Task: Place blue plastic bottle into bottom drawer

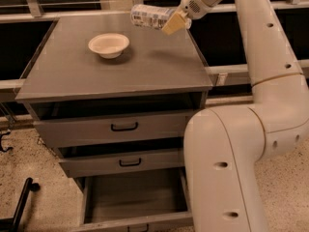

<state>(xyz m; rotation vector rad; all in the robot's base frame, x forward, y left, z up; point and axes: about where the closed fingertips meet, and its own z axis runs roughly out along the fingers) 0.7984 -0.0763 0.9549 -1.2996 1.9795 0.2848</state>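
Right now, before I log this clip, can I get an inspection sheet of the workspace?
Surface: grey cabinet top, flat, with a bowl standing on it.
Job's things: bottle held sideways over the back edge of the top; bottom drawer pulled open, nothing seen in its visible part.
Clutter: cream bowl upright, left of the bottle and apart from it.
Grippers: end effector at the back right of the top, closed on the bottle's right end.
Cables: nothing seen.
Surroundings: two upper drawers with black handles; speckled floor; black bar low on the left; rail behind.
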